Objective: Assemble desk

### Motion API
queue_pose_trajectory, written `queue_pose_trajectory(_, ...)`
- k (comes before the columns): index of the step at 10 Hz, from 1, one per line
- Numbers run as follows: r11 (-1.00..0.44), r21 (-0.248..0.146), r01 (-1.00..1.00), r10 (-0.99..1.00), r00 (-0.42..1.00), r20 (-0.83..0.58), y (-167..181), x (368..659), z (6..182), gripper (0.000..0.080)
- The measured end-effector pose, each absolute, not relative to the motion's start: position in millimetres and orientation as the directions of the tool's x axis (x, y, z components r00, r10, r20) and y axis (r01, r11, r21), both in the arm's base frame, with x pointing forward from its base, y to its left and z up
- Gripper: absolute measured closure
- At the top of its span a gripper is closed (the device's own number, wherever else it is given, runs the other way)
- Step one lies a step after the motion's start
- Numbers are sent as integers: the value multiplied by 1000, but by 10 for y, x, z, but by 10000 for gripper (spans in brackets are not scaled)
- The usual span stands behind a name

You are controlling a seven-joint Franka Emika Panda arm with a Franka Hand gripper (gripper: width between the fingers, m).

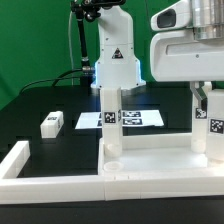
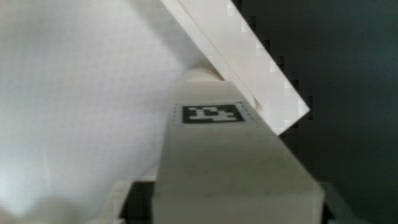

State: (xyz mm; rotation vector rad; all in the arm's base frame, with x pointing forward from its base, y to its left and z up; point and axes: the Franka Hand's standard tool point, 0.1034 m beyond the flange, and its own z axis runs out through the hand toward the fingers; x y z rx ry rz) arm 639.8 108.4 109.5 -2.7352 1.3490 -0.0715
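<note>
The white desk top (image 1: 155, 158) lies flat at the front of the black table. One square tagged leg (image 1: 112, 115) stands upright in its corner on the exterior view's left. My gripper (image 1: 208, 100) is shut on a second tagged leg (image 1: 212, 128) and holds it upright at the top's corner on the exterior view's right. In the wrist view this leg (image 2: 217, 150) fills the space between my dark fingers (image 2: 143, 200), over the top's surface (image 2: 71, 100) and its raised rim (image 2: 240, 60). Whether the leg is seated in the socket is hidden. A third leg (image 1: 52, 123) lies loose on the exterior view's left.
The marker board (image 1: 135, 118) lies behind the desk top, in front of the robot base (image 1: 115, 65). White L-shaped fence bars (image 1: 25, 160) run along the front and the exterior view's left. A black cable (image 1: 40, 85) trails at the back.
</note>
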Motion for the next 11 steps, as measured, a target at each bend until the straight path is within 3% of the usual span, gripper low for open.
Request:
queue_pose_trajectory(3, -99, -86, -991, -992, 105, -68, 1056, 6413, 1087, 511)
queue_pose_trajectory(4, 36, -90, -995, -996, -28, -90, 1035, 6400, 1080, 511)
queue_pose_trajectory(5, 78, -87, -993, -993, -70, -94, 1041, 6394, 1082, 511)
queue_pose_trajectory(6, 59, -89, -994, -994, -50, -92, 1041, 6394, 1081, 511)
queue_pose_trajectory(8, 29, -91, -995, -996, -21, -90, 1051, 6392, 1078, 239)
queue_pose_trajectory(9, -193, -110, -975, -977, 201, -65, 1099, 6404, 1091, 239)
queue_pose_trajectory(10, -316, -121, -941, -944, 325, -58, 1171, 6408, 1110, 170)
queue_pose_trajectory(11, -388, -124, -913, -916, 397, -51, 1228, 6396, 1116, 170)
